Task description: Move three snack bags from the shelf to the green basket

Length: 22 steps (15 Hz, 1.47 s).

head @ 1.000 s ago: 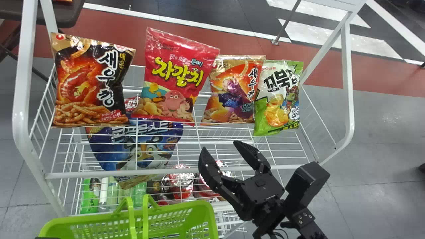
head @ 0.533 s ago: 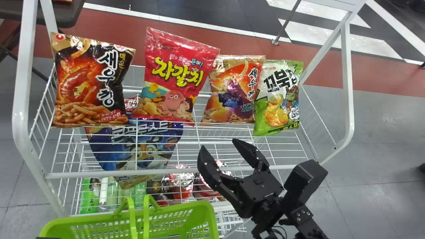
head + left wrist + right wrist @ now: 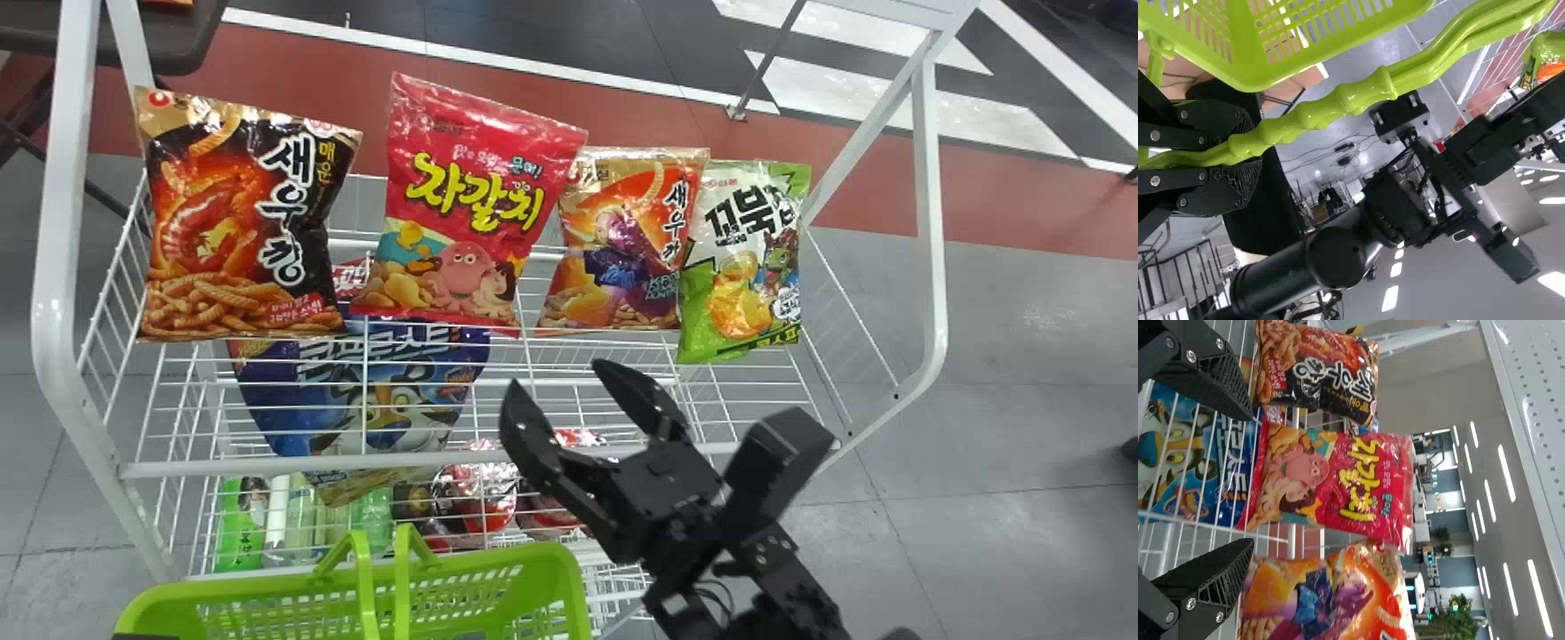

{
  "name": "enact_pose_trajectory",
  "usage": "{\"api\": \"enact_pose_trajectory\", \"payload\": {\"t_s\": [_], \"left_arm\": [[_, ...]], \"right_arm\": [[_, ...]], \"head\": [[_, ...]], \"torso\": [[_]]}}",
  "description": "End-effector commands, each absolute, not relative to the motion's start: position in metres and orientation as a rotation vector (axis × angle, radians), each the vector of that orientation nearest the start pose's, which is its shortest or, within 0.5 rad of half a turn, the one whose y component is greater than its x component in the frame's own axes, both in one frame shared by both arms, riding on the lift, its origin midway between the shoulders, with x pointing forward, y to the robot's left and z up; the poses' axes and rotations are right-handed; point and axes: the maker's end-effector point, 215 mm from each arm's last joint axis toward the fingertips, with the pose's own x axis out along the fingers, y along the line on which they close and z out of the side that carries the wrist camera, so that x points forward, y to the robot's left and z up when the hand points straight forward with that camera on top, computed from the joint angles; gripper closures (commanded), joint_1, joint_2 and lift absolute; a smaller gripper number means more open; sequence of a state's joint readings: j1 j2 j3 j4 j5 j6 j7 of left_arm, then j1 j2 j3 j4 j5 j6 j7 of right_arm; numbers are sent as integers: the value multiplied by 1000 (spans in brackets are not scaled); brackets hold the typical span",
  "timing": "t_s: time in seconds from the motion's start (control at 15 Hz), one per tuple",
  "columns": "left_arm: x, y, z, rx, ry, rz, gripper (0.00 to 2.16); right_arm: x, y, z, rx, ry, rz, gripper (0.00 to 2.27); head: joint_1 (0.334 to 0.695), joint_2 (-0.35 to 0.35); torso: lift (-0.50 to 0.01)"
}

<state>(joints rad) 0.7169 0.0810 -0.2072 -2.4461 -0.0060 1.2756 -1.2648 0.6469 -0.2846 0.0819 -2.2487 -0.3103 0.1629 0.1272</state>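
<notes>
Currently, four snack bags are seen on shelf between ten and two o'clock; fingers of right gripper are spread; green basket, at seven, is clamped by its handle in left gripper.

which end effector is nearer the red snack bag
The right end effector, open in front of the red snack bag; the left one grips the basket handle, farther off.
</notes>
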Motion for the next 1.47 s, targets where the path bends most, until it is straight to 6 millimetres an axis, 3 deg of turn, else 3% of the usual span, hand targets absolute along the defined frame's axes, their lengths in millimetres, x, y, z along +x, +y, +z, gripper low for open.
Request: {"api": "enact_pose_trajectory", "payload": {"t_s": [0.0,0.2,0.47,0.6,1.0,1.4], "left_arm": [[104,-34,-377,-675,1025,-1349,1838],[106,-32,-378,-670,1036,-1352,1838],[110,-32,-381,-667,1038,-1353,1838],[111,-32,-381,-667,1043,-1355,1838],[110,-30,-382,-679,1045,-1361,1838],[113,-25,-380,-686,1036,-1360,1838]], "right_arm": [[410,-124,-334,134,144,434,178],[430,-94,-318,159,99,486,178],[463,-46,-306,183,69,544,178],[474,-22,-312,185,84,577,178],[511,33,-319,146,102,643,178],[540,57,-340,109,159,658,259]], "head": [[695,-350],[695,-350],[695,-258],[695,-176],[695,-43],[695,40]], "torso": [[-43],[-43],[-43],[-43],[-43],[-43]]}}
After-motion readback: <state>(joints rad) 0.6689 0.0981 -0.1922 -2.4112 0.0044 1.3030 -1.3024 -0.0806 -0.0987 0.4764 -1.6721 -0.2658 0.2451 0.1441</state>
